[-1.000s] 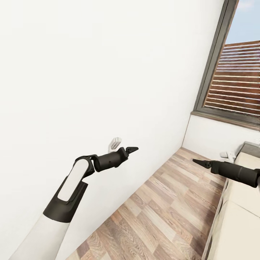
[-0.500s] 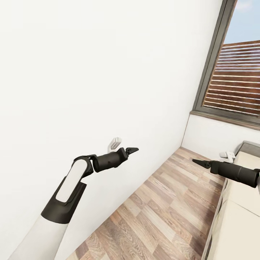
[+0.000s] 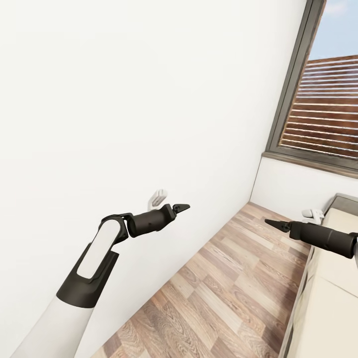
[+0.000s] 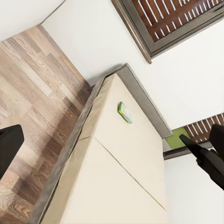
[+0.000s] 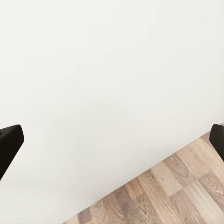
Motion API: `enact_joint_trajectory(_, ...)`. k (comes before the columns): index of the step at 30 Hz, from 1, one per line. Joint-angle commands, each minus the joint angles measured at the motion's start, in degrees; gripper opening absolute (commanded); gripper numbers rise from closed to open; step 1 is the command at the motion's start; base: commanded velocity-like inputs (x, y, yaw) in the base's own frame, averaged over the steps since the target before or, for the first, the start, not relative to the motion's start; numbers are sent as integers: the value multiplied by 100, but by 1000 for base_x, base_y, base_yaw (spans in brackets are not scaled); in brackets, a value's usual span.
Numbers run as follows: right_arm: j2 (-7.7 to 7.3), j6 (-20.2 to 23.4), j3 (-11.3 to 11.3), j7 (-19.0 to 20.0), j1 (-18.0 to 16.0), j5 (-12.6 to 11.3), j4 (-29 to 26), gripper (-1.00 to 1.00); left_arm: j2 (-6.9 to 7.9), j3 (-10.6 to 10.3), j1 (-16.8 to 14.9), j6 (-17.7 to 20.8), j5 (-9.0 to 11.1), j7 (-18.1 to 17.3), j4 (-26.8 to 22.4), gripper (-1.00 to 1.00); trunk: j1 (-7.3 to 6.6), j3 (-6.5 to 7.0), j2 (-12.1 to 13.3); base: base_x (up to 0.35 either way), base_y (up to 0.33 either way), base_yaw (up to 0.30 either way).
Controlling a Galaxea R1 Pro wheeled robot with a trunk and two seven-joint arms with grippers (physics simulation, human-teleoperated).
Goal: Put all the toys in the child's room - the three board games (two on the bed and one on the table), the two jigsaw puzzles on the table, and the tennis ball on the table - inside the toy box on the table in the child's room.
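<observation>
The robot faces a plain white wall (image 3: 124, 99) in the child's room, both arms raised ahead of it over a wood-plank floor (image 3: 233, 278). The left hand (image 3: 181, 206) is held out close to the wall; the right hand (image 3: 272, 223) points toward the wall from over the edge of the bed (image 3: 330, 293), which is cut off at the head view's right side. In the head view each hand looks like one dark point, but the wrist views show the fingers (image 5: 9, 142) of both hands set wide apart with nothing between them (only dark tips show at the frame edges).

A dark-framed window (image 3: 323, 94) with brown slats (image 3: 325, 119) outside stands at the far right, a white sill wall below it. The small white (image 3: 312, 214) thing seen by the bed's far end is the right arm's own wrist camera.

From the left wrist, the bed (image 4: 116, 168) shows its beige mattress and dark grey frame running along the floor (image 4: 37, 93). One small, flat, green-edged printed box (image 4: 124, 112), apparently one of the board games, lies on the mattress toward the window end; its print cannot be read. The right hand (image 4: 193, 145) crosses that view's edge as a dark shape, hiding part of the wall behind.
</observation>
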Motion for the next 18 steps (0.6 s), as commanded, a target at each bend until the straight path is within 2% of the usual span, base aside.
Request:
enact_joint_trajectory(1,0,27,-3,25,-6,6,0,100,0,4,-6,8,54,60,1,100,25,-29,-51,0,0,-1)
enact_joint_trajectory(18,6,27,12,23,-6,36,1,100,-7,9,-34,7,16,68,125,100,398,-333,-733,0,0,-2)
